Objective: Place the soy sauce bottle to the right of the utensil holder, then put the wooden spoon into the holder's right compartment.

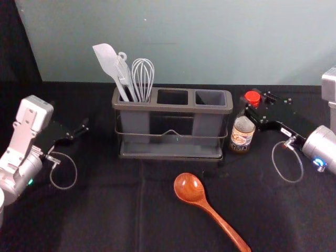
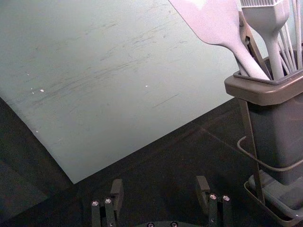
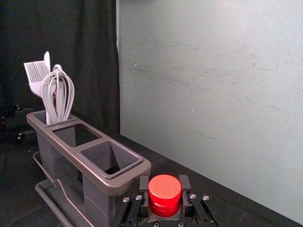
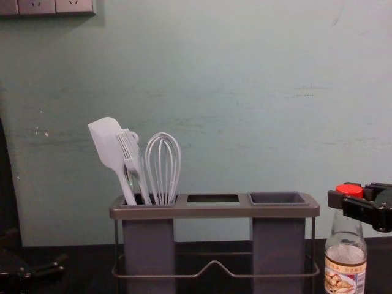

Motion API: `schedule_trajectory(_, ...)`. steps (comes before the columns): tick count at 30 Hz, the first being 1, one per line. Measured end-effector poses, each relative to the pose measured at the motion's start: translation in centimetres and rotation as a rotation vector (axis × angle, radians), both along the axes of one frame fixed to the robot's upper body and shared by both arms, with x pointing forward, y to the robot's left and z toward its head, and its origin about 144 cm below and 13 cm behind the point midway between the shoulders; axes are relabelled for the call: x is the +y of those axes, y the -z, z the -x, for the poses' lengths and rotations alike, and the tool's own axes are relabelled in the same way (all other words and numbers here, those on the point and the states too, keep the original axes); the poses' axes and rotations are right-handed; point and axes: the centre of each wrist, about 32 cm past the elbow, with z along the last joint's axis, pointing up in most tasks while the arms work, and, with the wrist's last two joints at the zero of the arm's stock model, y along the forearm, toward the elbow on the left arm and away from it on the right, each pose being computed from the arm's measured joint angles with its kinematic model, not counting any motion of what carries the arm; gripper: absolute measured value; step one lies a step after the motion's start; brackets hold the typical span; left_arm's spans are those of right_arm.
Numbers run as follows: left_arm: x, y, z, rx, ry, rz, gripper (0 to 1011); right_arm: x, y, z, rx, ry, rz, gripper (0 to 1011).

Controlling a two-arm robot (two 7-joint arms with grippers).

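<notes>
The soy sauce bottle (image 1: 242,134) stands just right of the utensil holder (image 1: 170,156), a narrow gap between them in the head view. My right gripper (image 1: 254,106) is shut on its neck under the red cap; in the right wrist view the right gripper (image 3: 164,193) has a finger on each side of the cap (image 3: 164,191). The wooden spoon (image 1: 190,188) lies in front of the holder, its bowl toward it and handle toward the front right. Left of the holder, my left gripper (image 1: 79,131) is idle; in the left wrist view the left gripper (image 2: 159,191) is open with nothing between its fingers.
A spatula (image 1: 107,60), a brush (image 4: 130,153) and a whisk (image 1: 143,79) stand in the holder's left compartment. The middle and right compartments (image 3: 111,158) are empty. A pale wall (image 4: 245,92) rises behind the black-covered table (image 1: 105,210).
</notes>
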Motion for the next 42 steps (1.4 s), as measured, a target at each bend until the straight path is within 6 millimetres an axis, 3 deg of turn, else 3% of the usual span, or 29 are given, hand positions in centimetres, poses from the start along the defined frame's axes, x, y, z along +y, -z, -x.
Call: schedule_trajectory(42,0.0,0.0,0.0,0.0,0.0,0.0,1005,-0.41,0.03,0.2,0.042,0.006,-0.005,381)
